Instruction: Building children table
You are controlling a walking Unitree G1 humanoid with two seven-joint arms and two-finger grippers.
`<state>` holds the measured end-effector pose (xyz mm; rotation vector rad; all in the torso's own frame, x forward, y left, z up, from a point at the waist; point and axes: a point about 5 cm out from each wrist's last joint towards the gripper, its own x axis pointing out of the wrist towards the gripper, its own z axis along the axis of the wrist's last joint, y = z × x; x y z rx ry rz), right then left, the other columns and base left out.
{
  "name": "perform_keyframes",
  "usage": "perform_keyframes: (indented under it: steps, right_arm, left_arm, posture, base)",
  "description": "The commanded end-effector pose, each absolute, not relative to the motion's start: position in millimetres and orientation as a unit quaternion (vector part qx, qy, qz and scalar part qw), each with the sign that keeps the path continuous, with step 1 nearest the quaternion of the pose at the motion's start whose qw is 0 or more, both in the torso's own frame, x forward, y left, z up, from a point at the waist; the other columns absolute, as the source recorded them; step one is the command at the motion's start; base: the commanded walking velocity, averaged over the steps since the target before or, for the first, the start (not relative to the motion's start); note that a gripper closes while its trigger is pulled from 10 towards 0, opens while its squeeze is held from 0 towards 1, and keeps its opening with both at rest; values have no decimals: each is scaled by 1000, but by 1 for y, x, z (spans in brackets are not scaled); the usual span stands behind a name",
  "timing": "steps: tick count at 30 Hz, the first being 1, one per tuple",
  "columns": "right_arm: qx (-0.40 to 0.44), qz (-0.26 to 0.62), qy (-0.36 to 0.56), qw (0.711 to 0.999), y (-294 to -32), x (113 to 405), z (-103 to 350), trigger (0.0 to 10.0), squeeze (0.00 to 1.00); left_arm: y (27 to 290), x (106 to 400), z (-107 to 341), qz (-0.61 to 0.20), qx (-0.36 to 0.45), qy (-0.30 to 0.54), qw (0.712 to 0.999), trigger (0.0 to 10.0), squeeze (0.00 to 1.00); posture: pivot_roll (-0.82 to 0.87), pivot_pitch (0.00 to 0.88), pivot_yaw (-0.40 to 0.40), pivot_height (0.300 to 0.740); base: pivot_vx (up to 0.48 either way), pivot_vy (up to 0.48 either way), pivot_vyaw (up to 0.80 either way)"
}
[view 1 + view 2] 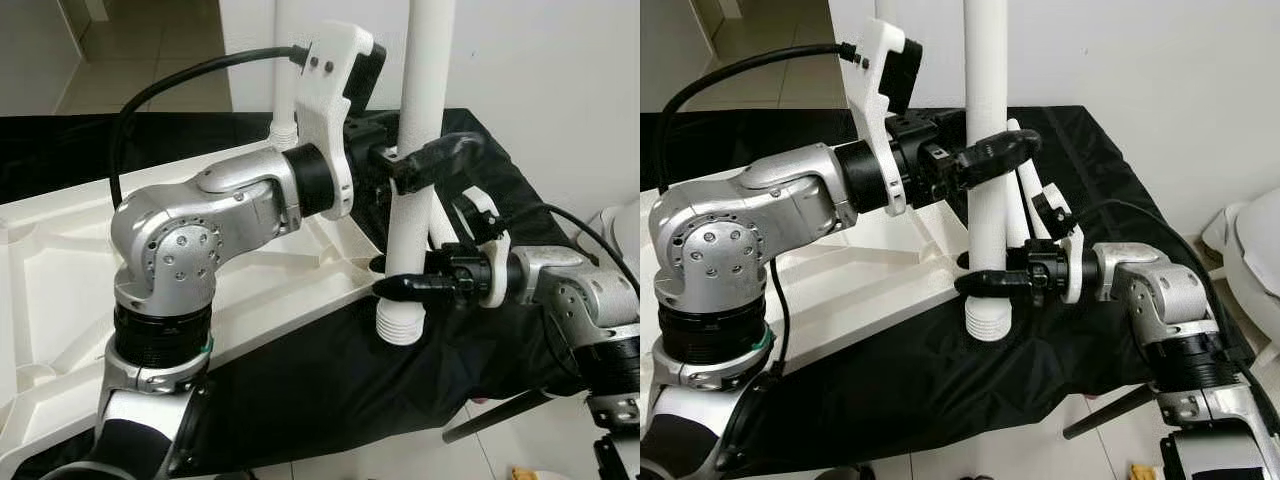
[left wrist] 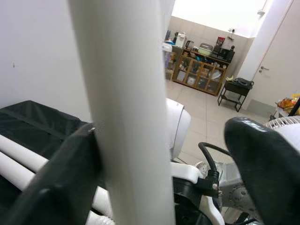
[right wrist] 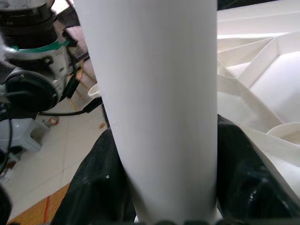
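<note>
Lying upside down on a black cloth [image 1: 330,380] is the white tabletop [image 1: 60,290], beside a white wall [image 1: 1160,70]. Both grippers are around one upright white leg [image 1: 987,200] at its corner: left gripper [image 1: 990,150] open, high up, right gripper [image 1: 992,283] holding it low, near the ribbed end.

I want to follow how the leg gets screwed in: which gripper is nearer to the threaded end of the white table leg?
Right. The right gripper clamps the white table leg just above its threaded end; the left gripper is open around it higher up.
</note>
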<state>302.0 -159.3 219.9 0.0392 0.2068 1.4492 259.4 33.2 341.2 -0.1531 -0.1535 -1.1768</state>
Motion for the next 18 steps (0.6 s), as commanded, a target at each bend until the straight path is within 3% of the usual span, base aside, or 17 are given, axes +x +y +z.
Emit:
perform_keyframes:
  steps: [1, 2, 3, 9, 18]
  right_arm:
    - [35, 631, 85, 770, -166, 308, 221, 10000, 0]
    - [39, 624, 80, 776, -166, 310, 221, 10000, 0]
    - [43, 615, 72, 784, -166, 312, 222, 10000, 0]
    - [69, 551, 28, 831, -165, 325, 225, 10000, 0]
    - [99, 509, -5, 855, -162, 330, 227, 10000, 0]
  left_arm:
    - [32, 253, 348, -569, -64, -90, 815, 10000, 1000]
    - [32, 254, 348, -568, -63, -91, 816, 10000, 1000]
    - [33, 255, 348, -563, -59, -93, 819, 10000, 0]
    - [44, 266, 348, -520, -78, -91, 846, 10000, 0]
    - [64, 286, 348, -463, -71, -82, 880, 10000, 0]
  posture:
    - [14, 104, -52, 740]
    - [14, 104, -52, 740]
    - [16, 102, -50, 740]
    - [17, 105, -44, 740]
    - [14, 105, -29, 740]
  base:
    - [0, 0, 0]
    - [0, 0, 0]
    - [0, 0, 0]
    - [0, 0, 0]
    - [0, 0, 0]
